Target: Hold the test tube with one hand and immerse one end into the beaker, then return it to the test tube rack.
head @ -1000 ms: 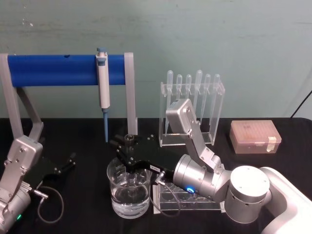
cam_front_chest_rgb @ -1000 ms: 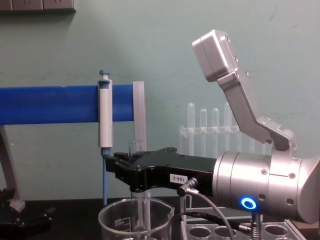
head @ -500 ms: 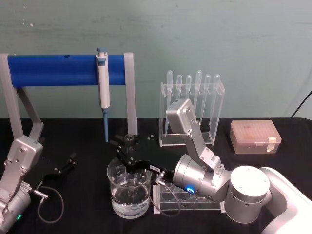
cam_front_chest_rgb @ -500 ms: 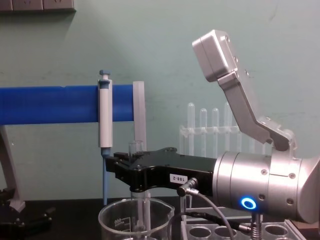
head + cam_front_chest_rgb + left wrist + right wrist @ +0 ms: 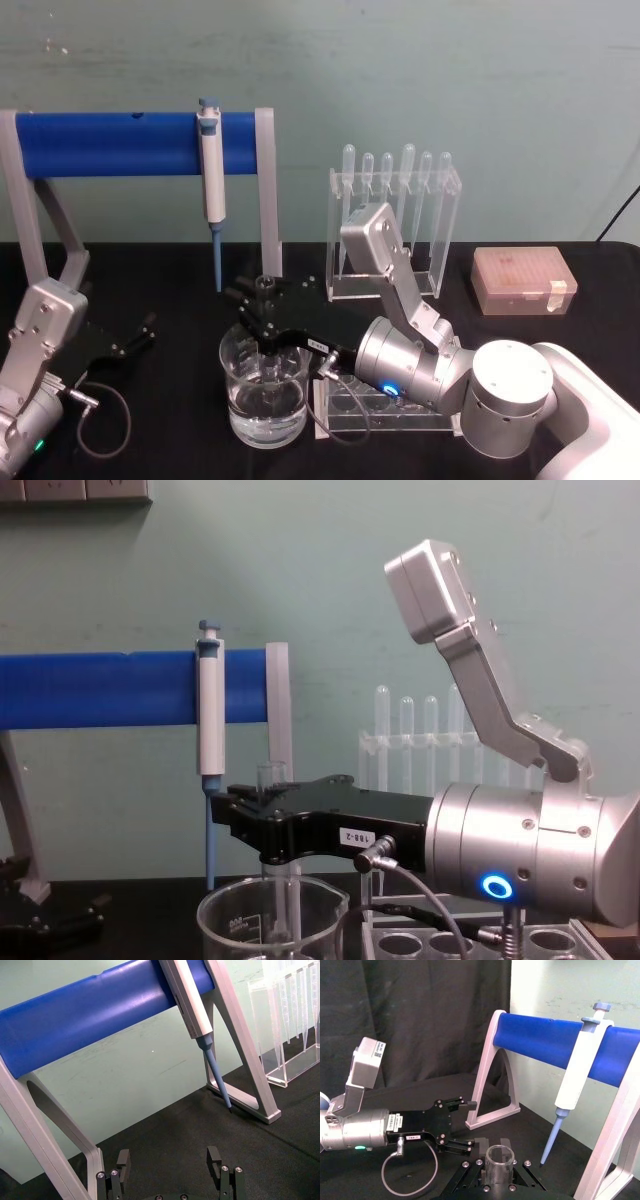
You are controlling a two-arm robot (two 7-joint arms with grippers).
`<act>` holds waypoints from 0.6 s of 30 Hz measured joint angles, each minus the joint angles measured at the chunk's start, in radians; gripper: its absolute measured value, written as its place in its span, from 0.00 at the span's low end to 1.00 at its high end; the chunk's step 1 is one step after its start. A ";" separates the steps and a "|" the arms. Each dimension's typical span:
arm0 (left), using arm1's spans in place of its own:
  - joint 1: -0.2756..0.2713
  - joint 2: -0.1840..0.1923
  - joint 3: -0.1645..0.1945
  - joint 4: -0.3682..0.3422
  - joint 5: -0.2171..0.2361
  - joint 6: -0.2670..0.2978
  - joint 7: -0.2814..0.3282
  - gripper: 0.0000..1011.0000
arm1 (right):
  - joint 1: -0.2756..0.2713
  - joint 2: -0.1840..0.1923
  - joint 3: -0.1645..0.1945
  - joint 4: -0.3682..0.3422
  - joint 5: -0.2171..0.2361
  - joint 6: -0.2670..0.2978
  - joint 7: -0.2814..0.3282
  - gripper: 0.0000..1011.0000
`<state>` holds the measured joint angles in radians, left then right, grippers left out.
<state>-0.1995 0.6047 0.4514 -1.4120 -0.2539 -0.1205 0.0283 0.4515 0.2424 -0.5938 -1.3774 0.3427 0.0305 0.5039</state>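
— Any writing?
— A white label on my right gripper (image 5: 262, 815) seems to read 188-2. The print on the beaker (image 5: 225, 920) is too faint to read.
— And the tube (image 5: 499, 1159)?
— Clear, open-rimmed and upright, pinched between my right fingers, with its lower end inside the beaker. The head view shows water there. My left gripper (image 5: 167, 1160), fingers spread, rests left of the beaker.

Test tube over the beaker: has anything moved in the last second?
Nothing. The left gripper, open on the robot's left side, stayed where it was in the chest view. The right gripper stays shut on the test tube, which is upright with its lower end inside the beaker. Nothing was taken hold of or let go.
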 joint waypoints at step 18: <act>0.000 0.000 0.000 0.000 0.000 0.000 0.000 0.99 | 0.000 0.000 0.000 0.000 0.000 0.000 0.000 0.13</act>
<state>-0.1995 0.6047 0.4514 -1.4120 -0.2539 -0.1205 0.0283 0.4515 0.2423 -0.5938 -1.3774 0.3426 0.0305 0.5039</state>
